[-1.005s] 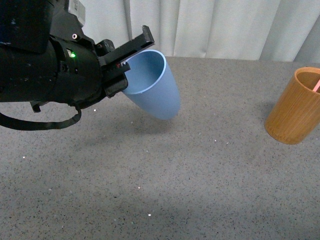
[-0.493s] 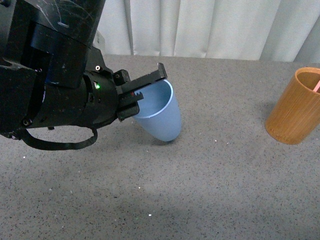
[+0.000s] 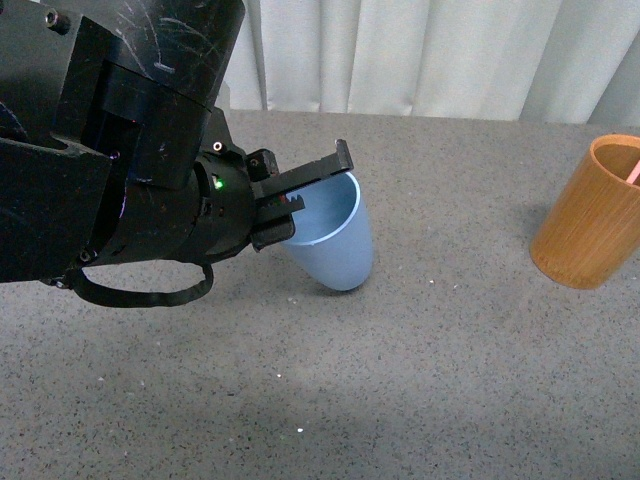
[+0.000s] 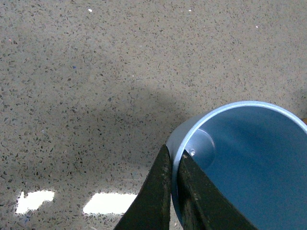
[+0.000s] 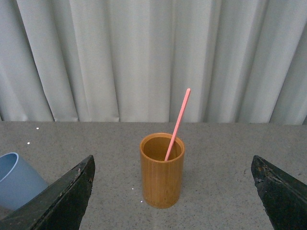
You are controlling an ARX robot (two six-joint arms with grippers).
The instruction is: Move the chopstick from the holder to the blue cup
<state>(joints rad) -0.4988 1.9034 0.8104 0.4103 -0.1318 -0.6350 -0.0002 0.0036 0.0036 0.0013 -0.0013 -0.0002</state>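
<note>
My left gripper is shut on the rim of the light-blue cup, which is tilted with its base touching or just above the grey table. In the left wrist view the jaws pinch the cup's wall, one finger inside and one outside. The orange-brown holder stands at the right edge of the front view. In the right wrist view the holder stands upright with a salmon-pink chopstick leaning out of it. My right gripper is open wide, facing the holder from a distance.
The speckled grey table runs to a white pleated curtain at the back. The blue cup also shows at the edge of the right wrist view. My bulky black left arm fills the left of the front view.
My left gripper has carried the blue cup rightward and down toward the table, and the cup has turned more upright. The holder and chopstick have not moved.
</note>
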